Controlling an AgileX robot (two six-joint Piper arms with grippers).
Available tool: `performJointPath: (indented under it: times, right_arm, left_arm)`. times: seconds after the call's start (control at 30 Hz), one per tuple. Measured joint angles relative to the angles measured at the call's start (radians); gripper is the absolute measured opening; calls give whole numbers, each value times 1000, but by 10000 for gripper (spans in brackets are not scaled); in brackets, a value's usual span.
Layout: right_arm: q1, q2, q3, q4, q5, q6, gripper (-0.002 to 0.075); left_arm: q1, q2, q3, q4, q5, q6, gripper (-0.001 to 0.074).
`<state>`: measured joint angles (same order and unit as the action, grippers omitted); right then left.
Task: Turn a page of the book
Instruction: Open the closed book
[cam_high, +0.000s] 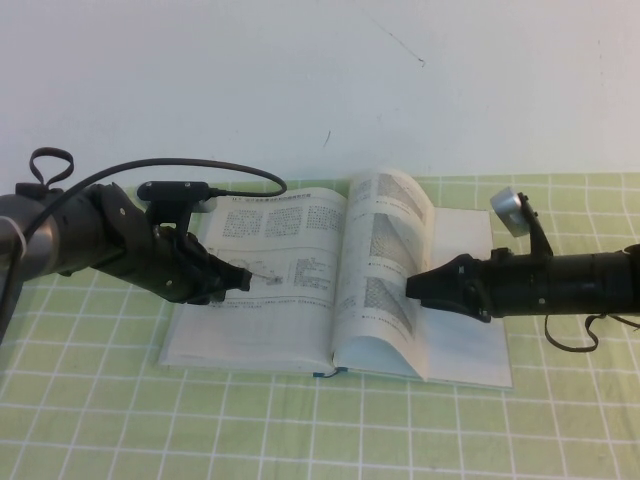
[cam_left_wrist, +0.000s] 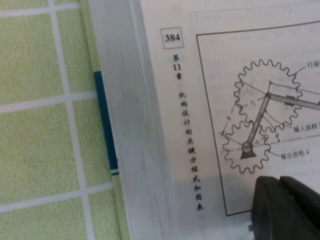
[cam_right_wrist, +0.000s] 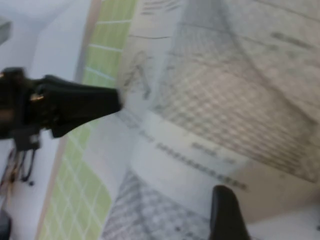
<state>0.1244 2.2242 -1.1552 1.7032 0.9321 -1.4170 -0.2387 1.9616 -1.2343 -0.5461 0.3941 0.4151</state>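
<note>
The green checked tablecloth covers the table up to a plain white wall.

The book lies open and flat near the middle of the cloth, between the two arms. Its long axis runs left to right across the table; the spine runs from the near edge toward the wall. The text reads upright from the robot's side. The dark teal cover edge shows under the left page block in the left wrist view.

The left gripper rests on the left-hand page, tips down beside the gear diagram. Its fingertips appear together, with nothing between them. Judged function: holding the left side flat.

The right gripper is at the lifted page, a right-hand leaf with grey graphs that stands arched above the spine. In the right wrist view, its fingers stand well apart, both on the printed side of the leaf; no firm pinch is visible. The leaf appears to lean against the gripper rather than being clamped.

Step in hand: the turn itself, roughly half complete by judgement. The next move calls for laying the leaf down rightward on the right page, so the left gripper can stay. Risk: the arched leaf may spring back or crease.
</note>
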Motion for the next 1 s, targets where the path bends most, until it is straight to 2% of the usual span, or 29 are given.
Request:
performJointPath:
  times: [0.23, 0.37, 0.5, 0.67, 0.77, 0.93, 1.0]
  right_arm:
    - [0, 1, -29, 0, 151, -80, 387]
    - [0, 1, -68, 0, 169, -91, 387]
    - [-2, 3, -86, 0, 144, -35, 388]
    - [-51, 5, -157, -32, 172, 53, 388]
    - [-81, 5, -230, -188, 171, 179, 388]
    - [-93, 5, -325, -564, 137, 421, 388]
    - [-93, 5, -337, -640, 137, 460, 388]
  left_arm:
    - [-2, 2, 0, -45, 4, 45, -4]
    - [-26, 6, -2, -98, 4, 132, -4]
    - [-64, 7, -5, -122, 4, 177, -4]
    - [-69, 7, -5, -127, 0, 192, -4]
    - [-69, 7, -5, -123, 0, 193, -4]
    - [-69, 7, -5, -110, -4, 194, -4]
    - [-69, 7, -5, -109, -8, 195, -4]
